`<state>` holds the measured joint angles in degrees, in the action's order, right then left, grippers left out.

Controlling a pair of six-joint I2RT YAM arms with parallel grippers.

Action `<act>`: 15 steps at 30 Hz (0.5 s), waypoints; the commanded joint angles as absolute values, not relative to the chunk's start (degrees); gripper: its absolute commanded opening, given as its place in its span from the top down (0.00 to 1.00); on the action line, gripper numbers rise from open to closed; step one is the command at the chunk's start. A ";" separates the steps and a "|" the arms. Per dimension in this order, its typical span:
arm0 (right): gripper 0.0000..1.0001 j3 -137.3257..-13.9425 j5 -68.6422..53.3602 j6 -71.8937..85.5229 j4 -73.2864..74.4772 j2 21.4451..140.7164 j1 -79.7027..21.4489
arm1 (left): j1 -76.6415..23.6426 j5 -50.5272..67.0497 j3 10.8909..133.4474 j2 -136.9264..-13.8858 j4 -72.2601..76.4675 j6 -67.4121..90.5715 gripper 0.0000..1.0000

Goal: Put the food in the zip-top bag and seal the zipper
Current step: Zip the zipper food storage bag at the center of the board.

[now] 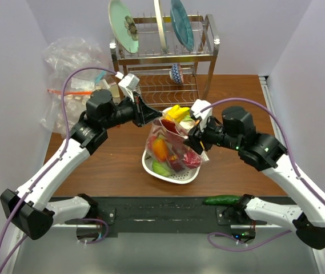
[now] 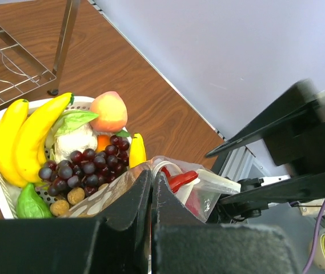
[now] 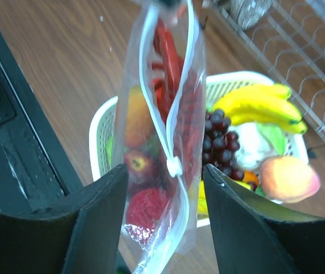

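Note:
The zip-top bag [image 1: 171, 145] hangs upright over the white tray [image 1: 151, 166]. My left gripper [image 1: 149, 116] is shut on the bag's top corner [image 2: 165, 165]. Inside the bag are a red lobster [image 3: 168, 51], an orange pepper [image 3: 136, 114], an apple [image 3: 139, 162] and a red fruit [image 3: 148, 205]. My right gripper [image 3: 165, 191] is open, with one finger on each side of the bag's near end and neither touching it. The zipper [image 3: 175, 166] has a white slider. Its strips lie joined below the slider and spread apart above it. A peach [image 3: 288, 177] lies in the tray.
The tray also holds yellow bananas [image 2: 28, 137], dark grapes [image 2: 85, 165] and a white cauliflower [image 2: 73, 134]. A metal dish rack [image 1: 162, 63] with plates stands behind. A bulky clear bag [image 1: 71, 80] sits at the back left. A green vegetable [image 1: 222, 200] lies at the near edge.

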<state>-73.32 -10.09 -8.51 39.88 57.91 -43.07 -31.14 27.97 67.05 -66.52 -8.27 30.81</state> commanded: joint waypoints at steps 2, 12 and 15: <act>0.48 -65.58 -7.48 -7.21 41.31 55.99 -42.89 | -30.59 27.33 67.41 -63.72 -5.54 29.88 1.00; 0.66 -60.82 -3.78 -7.47 40.17 56.78 -42.98 | -30.50 27.07 67.68 -62.93 -6.68 29.09 1.00; 1.00 -61.87 -3.78 -7.38 40.43 56.43 -42.89 | -30.50 26.55 67.68 -62.93 -7.21 28.74 1.00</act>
